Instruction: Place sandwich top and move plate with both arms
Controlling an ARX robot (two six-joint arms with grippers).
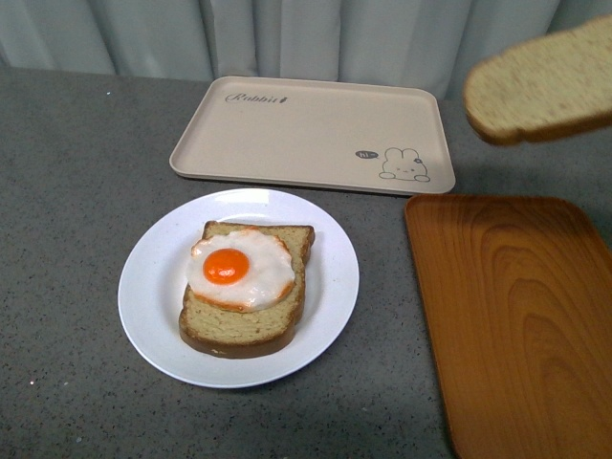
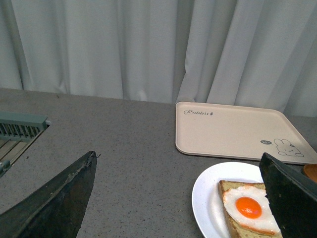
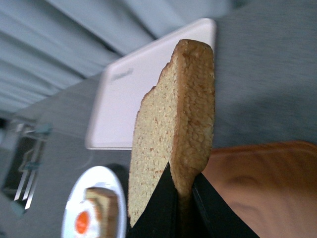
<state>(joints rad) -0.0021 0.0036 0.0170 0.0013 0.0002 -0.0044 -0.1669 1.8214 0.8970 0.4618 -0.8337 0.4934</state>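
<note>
The sandwich top (image 1: pixel 540 84), a plain speckled bread slice, hangs in the air at the upper right of the front view, above the orange wood-grain tray (image 1: pixel 516 316). My right gripper (image 3: pixel 181 184) is shut on its lower edge (image 3: pixel 171 144). The white plate (image 1: pixel 153 277) sits at the table's middle and bears a bread slice with a fried egg (image 1: pixel 239 271). My left gripper (image 2: pixel 181 198) is open and empty, to the left of the plate (image 2: pixel 208 198); the egg slice (image 2: pixel 247 208) shows beside its right finger (image 2: pixel 290 198). Neither arm shows in the front view.
A beige rabbit-print tray (image 1: pixel 316 134) lies behind the plate, by the pale curtain. The orange tray fills the right front of the grey table (image 1: pixel 67 191). A green slatted rack (image 2: pixel 20 126) stands at the far left in the left wrist view.
</note>
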